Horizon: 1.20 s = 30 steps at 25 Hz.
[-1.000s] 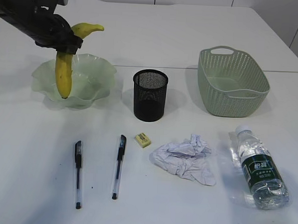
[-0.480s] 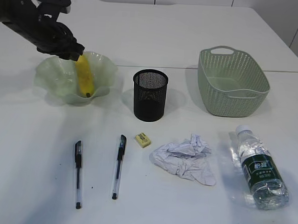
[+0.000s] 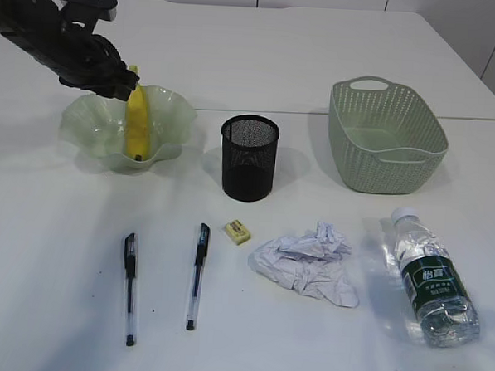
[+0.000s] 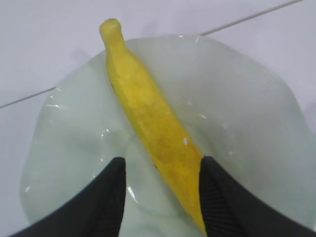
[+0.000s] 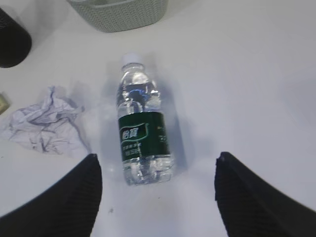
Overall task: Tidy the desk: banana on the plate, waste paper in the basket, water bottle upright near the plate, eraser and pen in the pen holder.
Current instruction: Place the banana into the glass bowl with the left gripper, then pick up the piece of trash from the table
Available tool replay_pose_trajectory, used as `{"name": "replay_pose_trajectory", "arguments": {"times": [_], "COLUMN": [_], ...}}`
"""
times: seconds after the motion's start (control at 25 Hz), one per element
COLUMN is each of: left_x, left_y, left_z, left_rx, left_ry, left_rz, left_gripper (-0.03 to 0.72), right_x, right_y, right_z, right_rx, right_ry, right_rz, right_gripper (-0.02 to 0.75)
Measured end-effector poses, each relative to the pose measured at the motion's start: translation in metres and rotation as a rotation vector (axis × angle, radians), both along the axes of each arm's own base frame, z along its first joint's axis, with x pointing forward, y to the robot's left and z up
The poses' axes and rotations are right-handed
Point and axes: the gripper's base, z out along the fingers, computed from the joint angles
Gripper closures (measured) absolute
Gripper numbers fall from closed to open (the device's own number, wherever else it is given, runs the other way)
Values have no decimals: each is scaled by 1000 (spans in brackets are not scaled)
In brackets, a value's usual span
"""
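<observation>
The yellow banana (image 3: 136, 130) (image 4: 153, 123) lies in the pale green wavy plate (image 3: 172, 115) (image 4: 237, 98), its stem resting on the back rim. My left gripper (image 3: 124, 86) (image 4: 163, 165) hovers over that rim, open. The banana passes between the fingers, next to the right one, with a gap on the left. The water bottle (image 3: 429, 282) (image 5: 140, 133) lies on its side at the front right. My right gripper (image 5: 158, 157) hangs open above its base and does not show in the exterior view. Waste paper (image 3: 306, 263) (image 5: 44, 126), the eraser (image 3: 237, 231) and two pens (image 3: 129, 283) (image 3: 196, 274) lie on the desk.
The black mesh pen holder (image 3: 249, 156) (image 5: 12, 39) stands mid-desk, right of the plate. The sage green basket (image 3: 387, 139) (image 5: 118, 12) stands at the back right, beyond the bottle. A seam crosses the desk behind the plate.
The banana hung from my left gripper with its tip in the plate a second ago; now it lies in the plate and the jaws have opened. The right arm has moved slightly.
</observation>
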Motion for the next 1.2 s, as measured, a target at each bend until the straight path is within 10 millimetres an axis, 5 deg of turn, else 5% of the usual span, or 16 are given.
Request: {"name": "replay_pose_trajectory", "arguments": {"times": [0.64, 1.2], "left_x": [-29, -43], "left_y": [3, 6], "left_z": [65, 61], "left_rx": [-5, 63], "left_ry": [9, 160], "left_rz": [-23, -52], "left_gripper": [349, 349], "right_x": [43, 76], "right_y": [37, 54], "right_z": [-36, -44], "right_rx": [149, 70], "right_ry": [76, -88], "right_rz": [450, 839], "right_gripper": [206, 206]}}
